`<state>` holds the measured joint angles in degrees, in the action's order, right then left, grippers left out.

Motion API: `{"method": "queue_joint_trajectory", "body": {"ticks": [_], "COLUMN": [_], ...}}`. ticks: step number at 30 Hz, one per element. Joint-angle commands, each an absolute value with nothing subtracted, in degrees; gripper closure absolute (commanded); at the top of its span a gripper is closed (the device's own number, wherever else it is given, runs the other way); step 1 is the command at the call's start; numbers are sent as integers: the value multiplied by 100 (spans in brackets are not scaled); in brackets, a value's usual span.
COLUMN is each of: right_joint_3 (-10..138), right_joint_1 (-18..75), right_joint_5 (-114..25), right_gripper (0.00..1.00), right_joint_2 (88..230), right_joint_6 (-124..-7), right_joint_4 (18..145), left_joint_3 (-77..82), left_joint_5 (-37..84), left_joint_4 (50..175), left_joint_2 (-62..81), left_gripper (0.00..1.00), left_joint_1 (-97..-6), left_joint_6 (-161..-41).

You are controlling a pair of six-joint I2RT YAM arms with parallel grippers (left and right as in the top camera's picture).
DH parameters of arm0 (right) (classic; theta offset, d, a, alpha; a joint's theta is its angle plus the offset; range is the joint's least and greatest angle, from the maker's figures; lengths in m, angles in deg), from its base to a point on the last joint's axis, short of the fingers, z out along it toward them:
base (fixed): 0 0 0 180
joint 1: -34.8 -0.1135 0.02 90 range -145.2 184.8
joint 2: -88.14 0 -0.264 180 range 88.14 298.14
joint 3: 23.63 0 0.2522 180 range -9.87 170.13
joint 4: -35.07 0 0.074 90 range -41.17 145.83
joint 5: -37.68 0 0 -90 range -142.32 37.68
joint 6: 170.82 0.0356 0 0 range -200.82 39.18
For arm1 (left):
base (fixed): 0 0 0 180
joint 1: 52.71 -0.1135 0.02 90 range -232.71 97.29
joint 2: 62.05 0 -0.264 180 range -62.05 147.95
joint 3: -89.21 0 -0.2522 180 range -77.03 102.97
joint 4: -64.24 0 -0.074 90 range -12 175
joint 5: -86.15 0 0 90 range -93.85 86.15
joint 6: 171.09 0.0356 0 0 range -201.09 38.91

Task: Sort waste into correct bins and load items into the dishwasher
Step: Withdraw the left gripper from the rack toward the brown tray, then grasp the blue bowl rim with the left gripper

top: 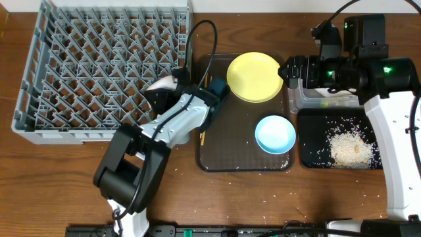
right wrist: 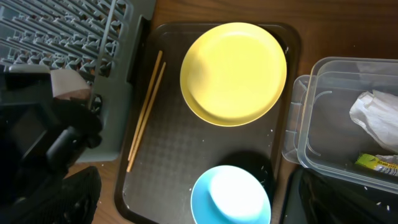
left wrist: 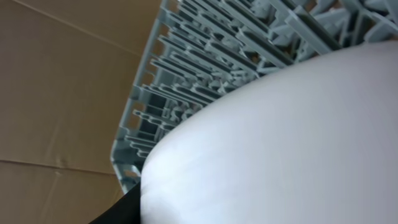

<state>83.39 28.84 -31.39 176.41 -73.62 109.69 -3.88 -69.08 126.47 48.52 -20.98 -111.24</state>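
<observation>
My left gripper [top: 172,84] is opening on the white bowl [top: 162,85] at the right edge of the grey dish rack [top: 99,66]. The bowl [left wrist: 280,143] fills the left wrist view, with the rack [left wrist: 205,56] behind it. My right gripper [top: 289,69] is open and empty, high between the yellow plate [top: 254,77] and the clear tub [top: 309,99]. The plate [right wrist: 233,73], the blue bowl [right wrist: 230,196] and two chopsticks [right wrist: 144,112] lie on the brown tray [right wrist: 168,162]. The napkin [right wrist: 375,115] and wrapper [right wrist: 378,163] lie in the tub. The cup is out of view.
The black tray [top: 316,155] at the right holds a heap of rice scraps [top: 348,146]. A few grains lie on the table in front [top: 276,197]. The left arm stretches along the brown tray's left edge [top: 205,155]. A black cable loops over the rack's right corner [top: 197,33].
</observation>
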Motion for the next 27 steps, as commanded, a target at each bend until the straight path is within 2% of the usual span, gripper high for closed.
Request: {"method": "queue_joint_trajectory", "body": {"ticks": [1,4,10,17,27], "right_joint_3": [8371,8371,8371,8371,8371], "right_joint_1": [2873,2873,2873,2873,2873], "right_joint_5": [-3154,-3154,-3152,-3154,-3154], "right_gripper": [1,1,1,1,1], "right_joint_2": [17643,17643,17646,17643,17643], "right_joint_6": [-7362,-7362,-7362,-7362,-7362], "right_joint_4": [10975,10975,10975,10975,10975], "left_joint_3": [-417,-386,-362,-362,-362], "left_joint_5": [-5702,-5354,-4108,-3142,-2526], "left_joint_4": [12572,12566,12511,12432,11812], "left_joint_2": [4629,4318,3333,2950,2957], "left_gripper": [57,55,38,24,21], "left_joint_1": [-2100,-2100,-2103,-2103,-2103], "left_joint_6": [-11137,-11017,-10960,-10960,-10461]}}
